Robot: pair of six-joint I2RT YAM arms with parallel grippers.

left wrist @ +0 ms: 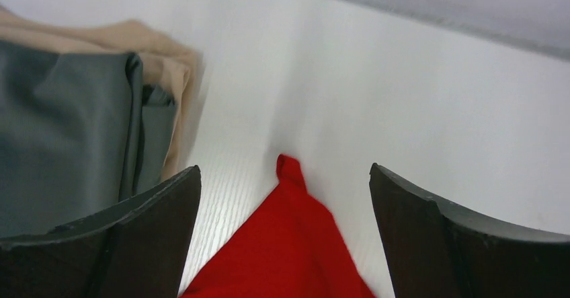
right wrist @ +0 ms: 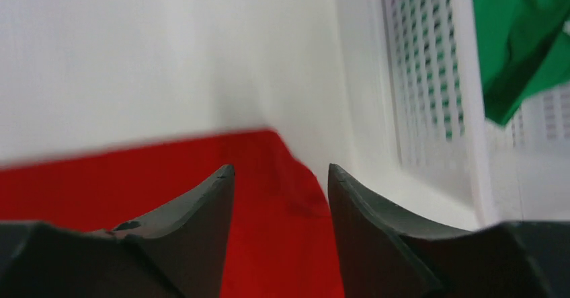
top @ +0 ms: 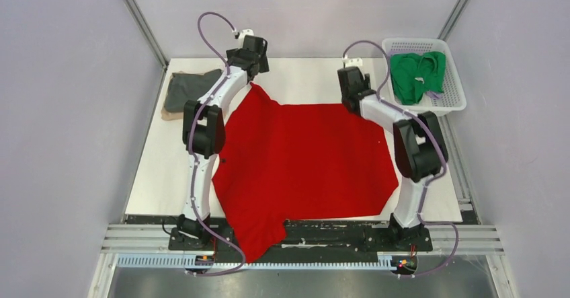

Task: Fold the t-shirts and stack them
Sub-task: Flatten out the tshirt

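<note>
A bright red t-shirt (top: 309, 157) lies spread flat across the white table, and one part of it hangs over the near edge. My left gripper (top: 252, 76) hovers over its far left corner (left wrist: 289, 244), jaws wide open (left wrist: 286, 177), with the cloth tip lying loose between them. My right gripper (top: 351, 99) is over the far right corner (right wrist: 282, 244); its jaws (right wrist: 280, 170) stand apart and the red cloth lies below the gap. A folded dark grey t-shirt (top: 188, 89) rests on a tan one (top: 166, 114) at the far left. A green t-shirt (top: 417, 76) sits in the basket.
The white lattice basket (top: 457, 103) stands at the far right corner, close beside my right gripper, its wall (right wrist: 423, 76) just right of the jaws. The grey and tan stack (left wrist: 60, 130) lies left of my left fingers. Grey walls enclose the table.
</note>
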